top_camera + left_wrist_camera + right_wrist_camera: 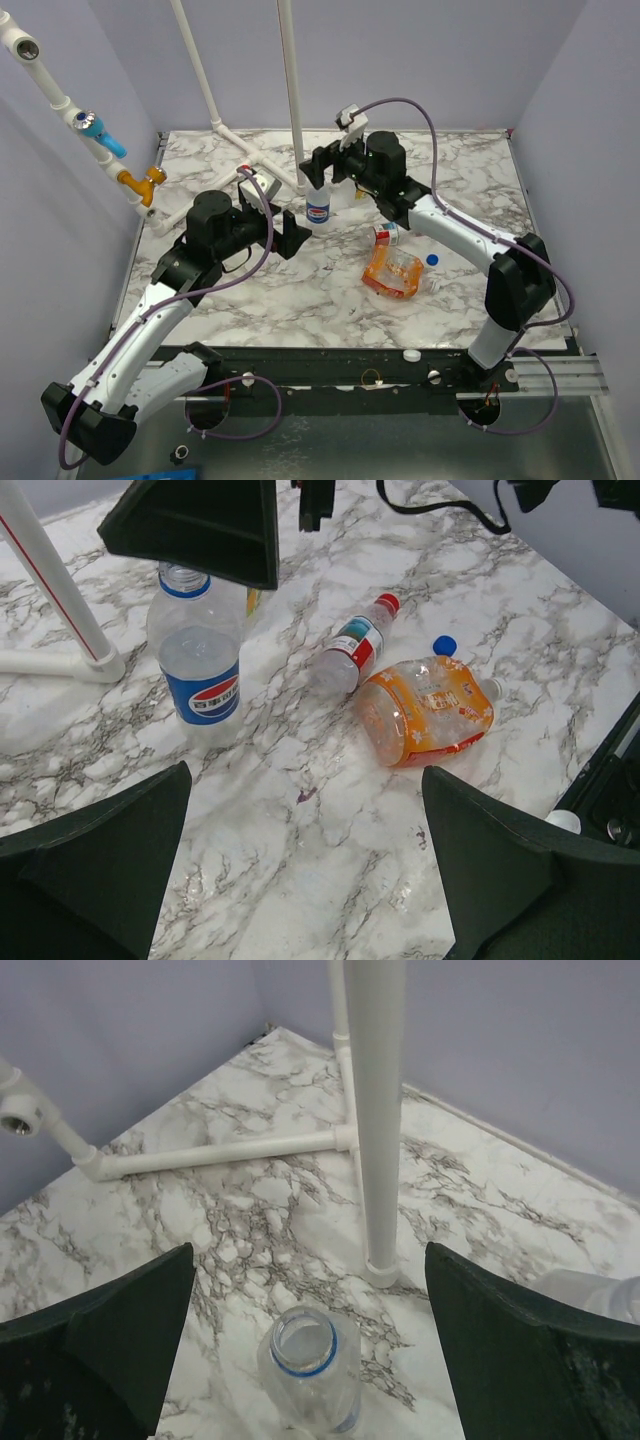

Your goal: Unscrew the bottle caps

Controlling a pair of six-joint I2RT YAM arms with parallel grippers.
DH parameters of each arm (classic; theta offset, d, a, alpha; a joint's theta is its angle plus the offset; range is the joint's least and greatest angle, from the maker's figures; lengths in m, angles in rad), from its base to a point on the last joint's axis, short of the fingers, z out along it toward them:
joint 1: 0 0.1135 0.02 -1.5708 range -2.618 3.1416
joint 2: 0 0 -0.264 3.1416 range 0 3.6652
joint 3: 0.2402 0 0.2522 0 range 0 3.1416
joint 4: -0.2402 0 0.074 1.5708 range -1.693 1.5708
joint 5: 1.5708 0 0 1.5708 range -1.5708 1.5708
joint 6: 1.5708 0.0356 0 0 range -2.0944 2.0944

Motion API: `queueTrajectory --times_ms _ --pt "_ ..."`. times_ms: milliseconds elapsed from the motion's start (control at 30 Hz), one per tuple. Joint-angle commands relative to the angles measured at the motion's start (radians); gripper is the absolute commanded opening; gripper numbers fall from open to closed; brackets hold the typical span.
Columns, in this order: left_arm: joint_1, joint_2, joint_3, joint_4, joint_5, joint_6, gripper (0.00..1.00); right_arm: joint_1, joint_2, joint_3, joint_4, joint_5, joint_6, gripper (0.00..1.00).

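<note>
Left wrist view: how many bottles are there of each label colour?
Blue-label bottle: 1
Red-label bottle: 1
Orange-label bottle: 1
Total: 3
A yellow bit peeks out behind the blue one, too hidden to count.

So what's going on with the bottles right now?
The Pepsi bottle stands upright with its cap off. The right gripper hangs open over it, holding nothing. The left gripper is open nearby, also empty. A blue cap lies loose on the table. The red-label bottle, cap on, and the orange bottle lie on their sides, untouched.
</note>
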Motion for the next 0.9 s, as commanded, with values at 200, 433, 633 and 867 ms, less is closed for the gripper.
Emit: queueTrajectory --times_ms 200,433,633,867 --pt "0.003 0.008 0.055 0.013 0.005 0.037 0.99 -0.045 -0.173 0.082 -0.539 0.419 0.412 1.00" --pt "0.002 0.016 0.062 0.011 0.015 0.045 0.99 -0.140 -0.236 -0.029 -0.771 0.416 0.683 1.00" --pt "0.002 0.024 0.073 0.003 0.023 0.046 0.99 -0.253 -0.229 -0.131 -0.873 0.412 0.879 1.00" --pt "0.002 0.028 0.071 -0.001 0.048 0.037 0.99 -0.296 -0.127 -0.124 -0.948 0.462 0.992 1.00"
